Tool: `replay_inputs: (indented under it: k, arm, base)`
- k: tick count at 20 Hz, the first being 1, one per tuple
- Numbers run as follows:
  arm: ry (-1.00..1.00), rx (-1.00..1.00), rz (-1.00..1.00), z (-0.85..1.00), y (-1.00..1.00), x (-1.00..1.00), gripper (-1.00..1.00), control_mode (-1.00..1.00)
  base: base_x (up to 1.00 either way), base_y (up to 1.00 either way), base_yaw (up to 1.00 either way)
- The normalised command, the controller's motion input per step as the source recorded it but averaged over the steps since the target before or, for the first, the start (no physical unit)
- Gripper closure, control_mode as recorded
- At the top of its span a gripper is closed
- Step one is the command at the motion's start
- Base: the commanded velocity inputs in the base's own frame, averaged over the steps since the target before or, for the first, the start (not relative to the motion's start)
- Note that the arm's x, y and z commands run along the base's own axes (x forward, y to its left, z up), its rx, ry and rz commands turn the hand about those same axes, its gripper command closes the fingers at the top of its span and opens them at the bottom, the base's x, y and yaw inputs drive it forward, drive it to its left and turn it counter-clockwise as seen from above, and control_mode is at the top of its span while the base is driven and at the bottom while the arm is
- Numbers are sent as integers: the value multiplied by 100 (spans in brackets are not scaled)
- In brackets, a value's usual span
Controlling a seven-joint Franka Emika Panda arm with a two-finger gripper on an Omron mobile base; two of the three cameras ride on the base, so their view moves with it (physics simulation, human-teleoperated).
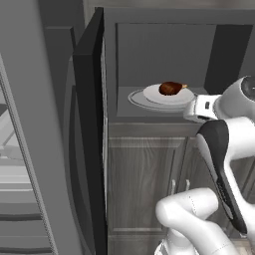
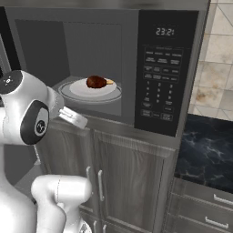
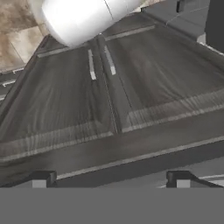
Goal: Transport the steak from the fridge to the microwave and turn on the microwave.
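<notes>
While steak (image 2: pixel 97 82) sits plated in microwave (image 2: pixel 168 68), door (image 1: pixel 89 129) open, cabinets (image 3: pixel 109 87) below.

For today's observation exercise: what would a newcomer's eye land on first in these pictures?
First the steak, reddish-brown on a white plate inside the open microwave, whose black door swings out to the left. Next the lit clock on its control panel, and the gripper, wide open and holding nothing, facing the wood cabinets below.

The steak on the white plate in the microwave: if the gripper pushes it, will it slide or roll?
The steak looks glossy and rounded, so it would probably slide or rock on the smooth white plate. Its small size suggests it is light. The plate sits on the glass turntable, which might turn under a sideways push.
</notes>
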Motion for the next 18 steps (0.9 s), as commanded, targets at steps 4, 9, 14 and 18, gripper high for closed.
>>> replay_inputs:
  k: [4,9,14,18]
  arm:
    - [25,-33,12,-52,0,-60,-100,-100]
    - [3,-27,17,-60,0,-64,-100,-100]
    - [-4,-17,23,-44,-3,-60,-100,-100]
    - [-8,-17,24,-24,0,-33,-100,-100]
  base:
    - [0,0,0]
    - [0,0,0]
    - [0,0,0]
    - [0,0,0]
